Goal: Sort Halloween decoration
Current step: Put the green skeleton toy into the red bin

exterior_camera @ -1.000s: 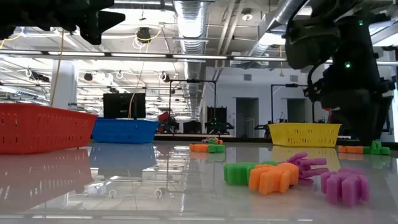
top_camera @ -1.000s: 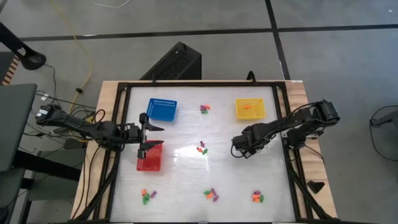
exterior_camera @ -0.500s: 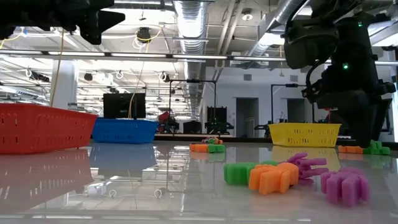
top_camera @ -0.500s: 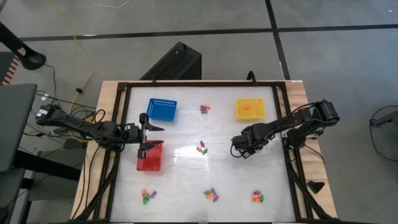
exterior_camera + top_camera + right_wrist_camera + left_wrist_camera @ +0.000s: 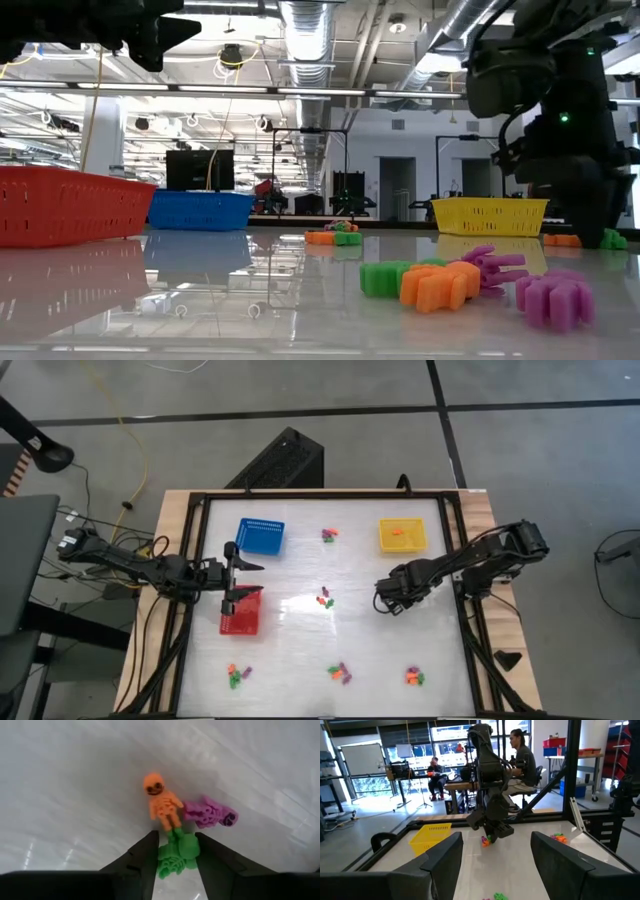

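A: The right hand (image 5: 175, 851) is low over the glossy white desk (image 5: 290, 560), its two dark fingers partly drawn in on either side of a small green skeleton trinket (image 5: 176, 855). I can't tell whether they grip it yet.

B: What worries you?

A: A small orange skeleton trinket (image 5: 162, 800) lies touching the green one, with a small purple skeleton trinket (image 5: 210, 814) just beside. If the fingers pinch off-centre, I judge the green one could squirt out or drag its neighbours along, so the wrong colour travels with it.

B: And the left hand (image 5: 495, 865)?

A: Spread wide and empty, hanging above the red mesh basket (image 5: 240, 612).

B: What does the overhead view add?

A: It shows the blue mesh basket (image 5: 261, 536), the yellow mesh basket (image 5: 401, 534) with orange bits inside, and trinket clusters scattered across the desk. It hides the trio under the right hand; the right wrist view shows those.
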Robot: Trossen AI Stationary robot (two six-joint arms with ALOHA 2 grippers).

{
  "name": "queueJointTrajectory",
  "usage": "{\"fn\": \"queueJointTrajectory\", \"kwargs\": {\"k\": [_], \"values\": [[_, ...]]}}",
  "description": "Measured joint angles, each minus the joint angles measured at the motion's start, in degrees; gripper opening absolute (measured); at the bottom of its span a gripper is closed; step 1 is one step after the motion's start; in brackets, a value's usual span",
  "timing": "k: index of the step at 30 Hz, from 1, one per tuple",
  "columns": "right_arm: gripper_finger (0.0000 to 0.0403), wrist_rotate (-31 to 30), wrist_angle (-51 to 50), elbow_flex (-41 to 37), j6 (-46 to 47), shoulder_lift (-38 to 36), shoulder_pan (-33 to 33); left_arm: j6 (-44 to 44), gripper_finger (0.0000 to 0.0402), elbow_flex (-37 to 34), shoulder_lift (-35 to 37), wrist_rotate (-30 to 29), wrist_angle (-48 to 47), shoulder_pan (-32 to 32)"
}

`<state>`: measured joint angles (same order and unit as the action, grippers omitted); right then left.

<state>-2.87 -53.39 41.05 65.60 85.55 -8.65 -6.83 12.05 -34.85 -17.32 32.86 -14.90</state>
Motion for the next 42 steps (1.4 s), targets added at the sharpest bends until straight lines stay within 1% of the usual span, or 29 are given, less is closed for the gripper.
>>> {"fn": "queueJointTrajectory", "kwargs": {"k": [4, 8, 12, 15, 19, 21, 24, 29, 35, 38, 42], "values": [[0.0117, -0.07, -0.18, 0.48, -0.07, 0.09, -0.71, 0.0, 0.0226, 0.0, -0.02, -0.07, 0.0, 0.0], [0.0089, -0.02, -4.11, 3.82, -1.57, 0.41, -1.12, 0.0, 0.0226, 0.0, -0.02, -1.09, 0.02, -0.02], [0.0083, -0.22, -9.99, 9.11, -1.79, 0.38, -1.23, -0.02, 0.0226, 0.0, 0.0, -1.53, 0.02, 0.0], [0.0085, -1.71, -14.27, 12.57, -1.93, 0.38, -1.79, 0.02, 0.0226, 0.0, -0.01, -1.51, 0.03, -0.02], [0.0086, -3.83, -13.53, 15.62, -3.44, 0.31, -2.72, 0.0, 0.0226, 0.0, -0.02, -1.51, 0.02, -0.02], [0.009, -4.73, -11.73, 15.68, -4.55, 0.31, -3.23, 0.0, 0.0226, 0.0, 0.0, -1.5, 0.02, -0.02], [0.0107, -5.19, -10.25, 15.68, -5.57, 0.5, -3.73, 0.0, 0.0226, 0.0, 0.0, -1.51, 0.02, -0.02], [0.0155, -5.2, -10.02, 15.03, -5.7, 1.71, -3.73, 0.0, 0.0226, 0.0, 0.0, -1.49, -0.06, -0.02], [0.0206, -4.62, -8.84, 12.25, -5.66, 2.77, -3.12, 0.0, 0.0226, 0.0, -0.01, -1.49, -0.15, -0.02], [0.0219, -4.02, -6.99, 11.42, -5.68, 3.52, -2.82, -0.01, 0.0226, 0.0, -0.02, -1.49, -0.17, -0.02], [0.022, -3.69, -3.99, 11.38, -5.8, 4.29, -3.41, -0.02, 0.0226, 0.0, -0.02, -1.51, -0.2, -0.02]]}}
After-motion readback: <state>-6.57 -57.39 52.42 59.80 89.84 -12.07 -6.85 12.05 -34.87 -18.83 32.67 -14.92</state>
